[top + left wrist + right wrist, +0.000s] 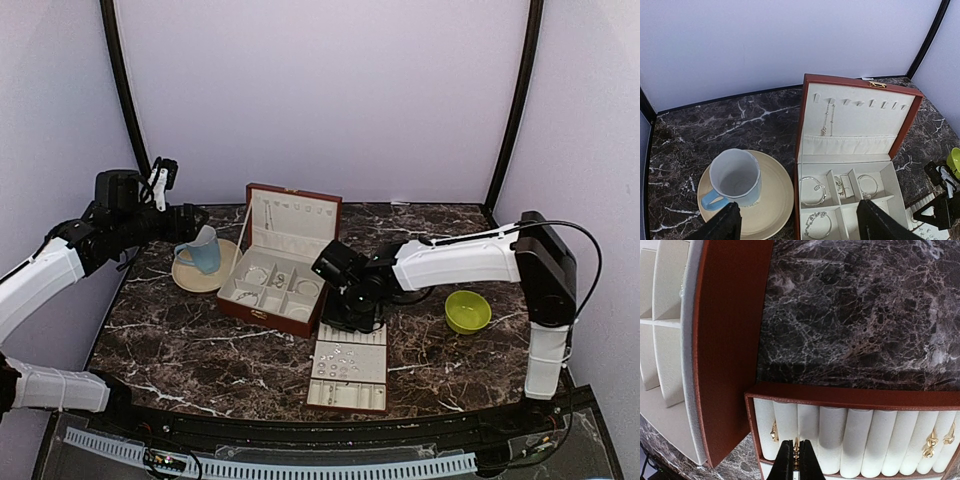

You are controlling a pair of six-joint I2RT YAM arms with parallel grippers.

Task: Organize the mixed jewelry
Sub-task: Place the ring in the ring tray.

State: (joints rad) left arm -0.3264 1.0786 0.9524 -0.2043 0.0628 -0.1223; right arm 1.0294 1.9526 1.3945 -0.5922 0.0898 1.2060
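The mixed jewelry is spread over two holders. Thin silvery bracelets (813, 190) lie in the compartments of the open reddish-brown box (258, 313), and a chain (827, 117) hangs in its lid. Small rings (340, 365) sit in the cream slotted ring tray (345, 396). My right gripper (796, 460) points down at the tray's far left corner, shut on a small gold-toned ring (796, 447) in a slot between two rolls. Another ring (774, 431) sits one slot to the left. My left gripper (800, 227) hovers open to the left of the box, holding nothing.
A pale blue mug (203, 250) stands on a cream plate (192, 280) left of the box. A lime-green bowl (467, 311) sits at the right by the right arm's base. Dark marble table (180, 350) shows around them. The box's side wall (725, 340) rises close to the right gripper.
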